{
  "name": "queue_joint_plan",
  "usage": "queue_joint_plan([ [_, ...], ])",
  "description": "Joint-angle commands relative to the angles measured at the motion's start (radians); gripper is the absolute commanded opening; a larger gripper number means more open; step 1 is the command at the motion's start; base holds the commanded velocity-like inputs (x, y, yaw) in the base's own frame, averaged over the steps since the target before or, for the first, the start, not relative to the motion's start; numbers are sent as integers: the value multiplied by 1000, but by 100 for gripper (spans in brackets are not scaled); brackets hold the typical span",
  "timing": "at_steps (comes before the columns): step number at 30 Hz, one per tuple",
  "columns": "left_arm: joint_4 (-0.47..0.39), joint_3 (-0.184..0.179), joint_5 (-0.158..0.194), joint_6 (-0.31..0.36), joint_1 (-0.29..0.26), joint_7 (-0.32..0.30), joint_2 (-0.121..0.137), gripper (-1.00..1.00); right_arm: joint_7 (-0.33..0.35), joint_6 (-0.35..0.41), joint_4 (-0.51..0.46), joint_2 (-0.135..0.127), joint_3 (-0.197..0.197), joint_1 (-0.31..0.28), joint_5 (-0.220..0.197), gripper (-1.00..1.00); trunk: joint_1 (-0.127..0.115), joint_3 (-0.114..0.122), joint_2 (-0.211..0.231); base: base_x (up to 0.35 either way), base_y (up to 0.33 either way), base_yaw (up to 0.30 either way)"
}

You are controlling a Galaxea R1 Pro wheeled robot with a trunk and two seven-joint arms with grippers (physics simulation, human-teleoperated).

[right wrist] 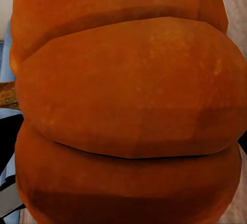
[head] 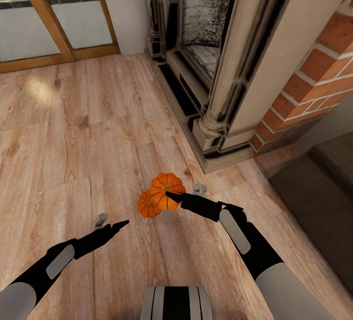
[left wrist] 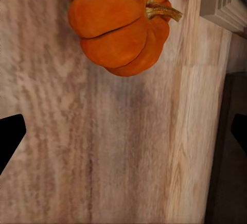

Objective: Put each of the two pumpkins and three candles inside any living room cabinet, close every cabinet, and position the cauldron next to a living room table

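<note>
Scanning from the left in the head view: glass doors point(head: 54, 11) with wood frames stand at the far left, and plank floor point(head: 88, 133) runs across the room. The left gripper point(head: 115, 226) hangs low over bare boards, its two fingers spread wide apart with nothing between them; the left wrist view shows a dark fingertip point(left wrist: 10, 136) at each edge of the picture and floor between.

Two pumpkins, count them, sit near the centre. The small pumpkin point(head: 148, 204) rests on the floor, seen again in the left wrist view point(left wrist: 121, 26) lying with its stem sideways. Just beside it, overlapping it in the head view, is the big pumpkin point(head: 166, 190), and the right gripper point(head: 184, 195) is clamped on it, one dark finger across its front. The right wrist view has that orange ribbed skin point(right wrist: 128, 105) pressed right up close.

Further right, one fireplace point(head: 211, 50) with a pale stone surround and dark firebox, then a brick column point(head: 318, 79). At the far right edge, one low dark cabinet point(head: 318, 197) stands, its front too dim to tell whether it is closed.
</note>
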Motion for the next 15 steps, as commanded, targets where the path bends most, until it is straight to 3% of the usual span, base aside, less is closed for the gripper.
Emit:
queue_joint_plan([
  [1,0,0,0,0,0,0,1,100,0,-1,0,1,0,0,-1,-100,0,0,0,0,0,0],
  [15,9,1,-1,-4,0,3,-4,100,0,0,-10,0,1,0,-2,-100,0,0,0,94,-80,0],
])
